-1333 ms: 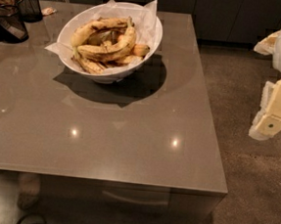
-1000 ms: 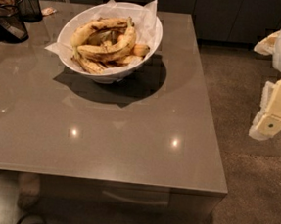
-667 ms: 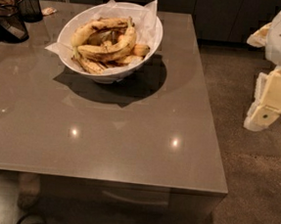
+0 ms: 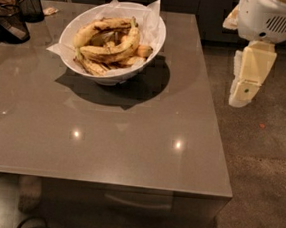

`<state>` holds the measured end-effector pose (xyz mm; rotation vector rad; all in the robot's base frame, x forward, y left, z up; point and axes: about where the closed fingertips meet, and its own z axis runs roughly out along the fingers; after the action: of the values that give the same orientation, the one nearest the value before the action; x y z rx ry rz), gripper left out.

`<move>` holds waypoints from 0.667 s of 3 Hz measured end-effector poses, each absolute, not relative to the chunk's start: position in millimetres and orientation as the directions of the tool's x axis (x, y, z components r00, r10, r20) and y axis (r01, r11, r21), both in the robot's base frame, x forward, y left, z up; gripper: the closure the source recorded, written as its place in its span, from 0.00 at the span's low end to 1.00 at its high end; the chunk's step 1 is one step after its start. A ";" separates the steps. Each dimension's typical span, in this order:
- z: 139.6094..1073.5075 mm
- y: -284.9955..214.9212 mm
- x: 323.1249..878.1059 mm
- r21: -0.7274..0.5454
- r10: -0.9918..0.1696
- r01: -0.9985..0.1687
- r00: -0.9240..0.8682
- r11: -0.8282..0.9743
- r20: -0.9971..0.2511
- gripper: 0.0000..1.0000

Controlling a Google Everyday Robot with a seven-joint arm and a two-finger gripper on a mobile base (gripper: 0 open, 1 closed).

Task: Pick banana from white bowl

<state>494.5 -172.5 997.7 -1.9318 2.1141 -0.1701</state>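
Grey table (image 4: 130, 150) first: the banana (image 4: 113, 51), long and speckled, lies atop the pile in the white bowl (image 4: 156, 44) near its far edge; the gripper (image 4: 242, 92) hangs beyond the right side, well apart, and it is released

gripper (image 4: 241, 96) hangs pointing down at far right.

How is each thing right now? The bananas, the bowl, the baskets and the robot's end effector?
banana: lying in the bowl on the pile, not yet picked.
white bowl: upright on the table, paper-lined, full of bananas.
end effector: hanging off the table's right side, above the floor, apart from the bowl.
black mesh baskets: standing upright at the table's far left corner.
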 end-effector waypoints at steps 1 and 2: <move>999.6 -167.7 499.5 -0.285 -0.990 -0.953 -0.065 0.100 -0.128 0.00; 1003.0 -156.3 511.8 -0.315 -0.992 -0.947 -0.021 0.060 -0.128 0.00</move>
<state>511.8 -156.3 1003.0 -1.9504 2.0336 -0.2019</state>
